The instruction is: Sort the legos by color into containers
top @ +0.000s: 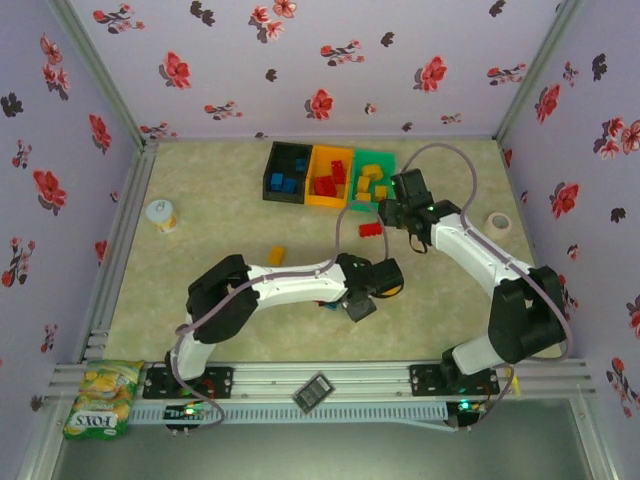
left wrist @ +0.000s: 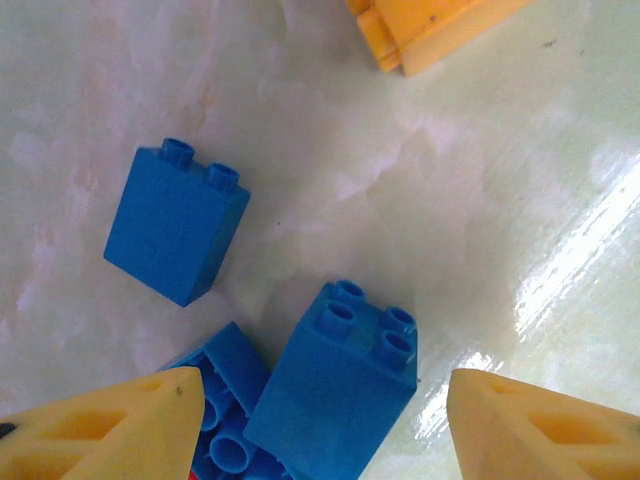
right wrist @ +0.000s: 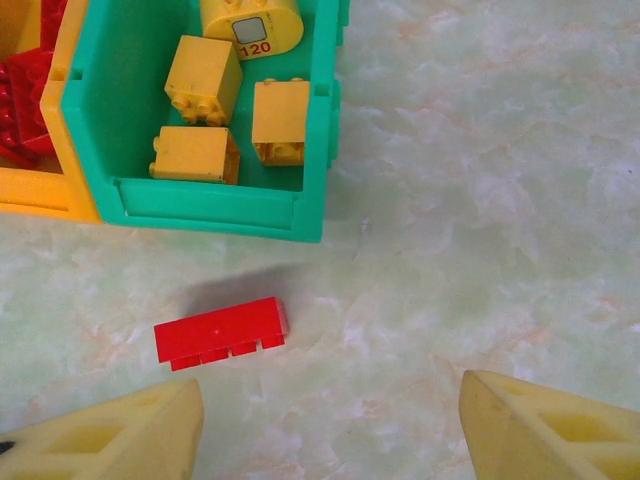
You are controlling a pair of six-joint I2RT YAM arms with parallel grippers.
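- Top external: the black bin, orange bin and green bin are standing side by side at the far end of the worktop. The left gripper is hanging over the near middle. The right gripper is hovering just before the green bin.
- Left wrist: the left gripper's jaws are standing spread, pinching nothing. A blue brick is sitting between them, touching neither. A second blue brick is lying apart to the left.
- Right wrist: the right gripper is hanging spread and empty. A red brick is lying on the worktop just outside the green bin, which is holding 4 yellow bricks.
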